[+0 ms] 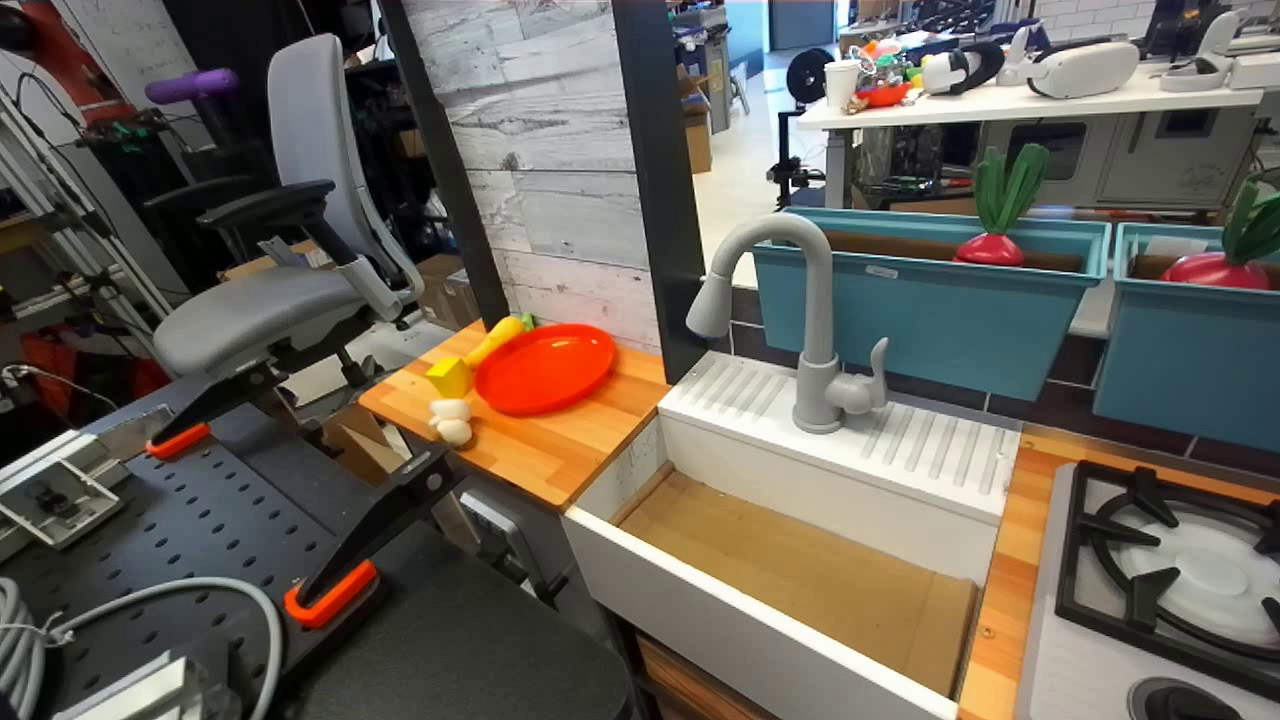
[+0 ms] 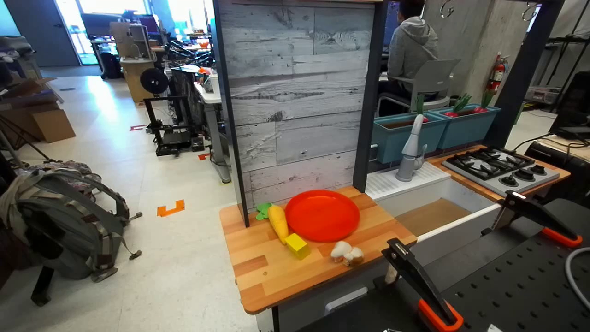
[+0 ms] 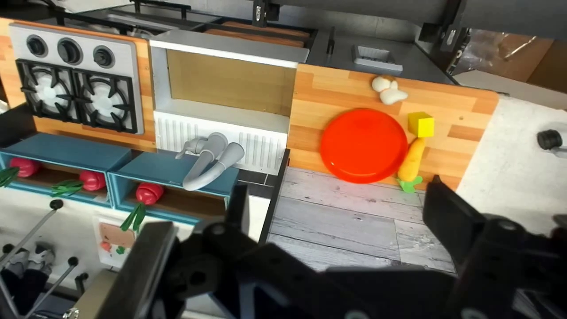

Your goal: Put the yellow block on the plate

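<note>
Only the wrist view shows the gripper (image 3: 337, 186), its fingers standing wide apart. There, left to right, the wooden table (image 3: 305, 93) carries the round red plate (image 3: 363, 146), then the yellow block (image 3: 421, 124) just beside it — bright, chunky, flat-faced.

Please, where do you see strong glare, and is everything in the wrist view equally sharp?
In an exterior view, the background windows are washed out and the floor carries a bright reflection; in the wrist view, the claw looks dark and rather soft, while the yellow block and the plate look clearer.
</note>
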You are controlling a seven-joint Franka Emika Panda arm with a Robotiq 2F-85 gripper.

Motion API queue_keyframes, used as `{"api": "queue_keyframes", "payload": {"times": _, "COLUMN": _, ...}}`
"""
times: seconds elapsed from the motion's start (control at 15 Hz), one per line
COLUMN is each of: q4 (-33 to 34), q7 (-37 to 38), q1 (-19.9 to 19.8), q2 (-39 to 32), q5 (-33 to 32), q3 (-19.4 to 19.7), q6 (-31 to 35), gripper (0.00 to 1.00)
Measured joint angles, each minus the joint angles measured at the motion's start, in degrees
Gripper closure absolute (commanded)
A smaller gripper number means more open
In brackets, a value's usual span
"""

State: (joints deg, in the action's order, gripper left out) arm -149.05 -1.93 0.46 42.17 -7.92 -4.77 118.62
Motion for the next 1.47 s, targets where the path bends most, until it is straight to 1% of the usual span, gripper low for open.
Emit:
{"api": "queue_keyframes", "payload": {"times": 0.13, "q4": -0.49, "q7": 1.47, "q1": 0.67, "q2": -2.14, "q5": 0.63, "q3": -0.31, "q6": 3.37, "gripper": 0.0}}
{"api": "queue_keyframes", "payload": {"times": 0.4, "q4": -2.72, "q7": 5.12, "q1": 3.56, "q2": -9.8, "q5": 2.65, "q3": -2.79, "q6": 14.12, "gripper": 0.0}}
{"api": "queue_keyframes", "payload": {"times": 0.6, "q4": -3.51, "q7": 8.05, "q1": 5.2, "q2": -17.36, "q5": 2.93, "q3": -5.6, "q6": 21.4, "gripper": 0.0}}
{"api": "queue_keyframes", "payload": {"times": 0.8, "q4": -3.34, "q7": 10.77, "q1": 5.56, "q2": -25.59, "q5": 2.56, "q3": -7.9, "q6": 28.25, "gripper": 0.0}}
{"api": "queue_keyframes", "payload": {"times": 0.93, "q4": -2.85, "q7": 13.51, "q1": 5.52, "q2": -31.2, "q5": 0.26, "q3": -8.83, "q6": 31.73, "gripper": 0.0}}
{"api": "queue_keyframes", "payload": {"times": 1.13, "q4": -1.25, "q7": 15.56, "q1": 5.51, "q2": -37.9, "q5": -2.95, "q3": -9.21, "q6": 32.6, "gripper": 0.0}}
{"api": "queue_keyframes", "payload": {"times": 1.27, "q4": -0.4, "q7": 15.56, "q1": 5.47, "q2": -39.25, "q5": -3.04, "q3": -9.21, "q6": 32.75, "gripper": 0.0}}
{"api": "queue_keyframes", "payload": {"times": 1.47, "q4": -0.23, "q7": 15.56, "q1": 5.64, "q2": -39.28, "q5": -3.04, "q3": -8.99, "q6": 32.73, "gripper": 0.0}}
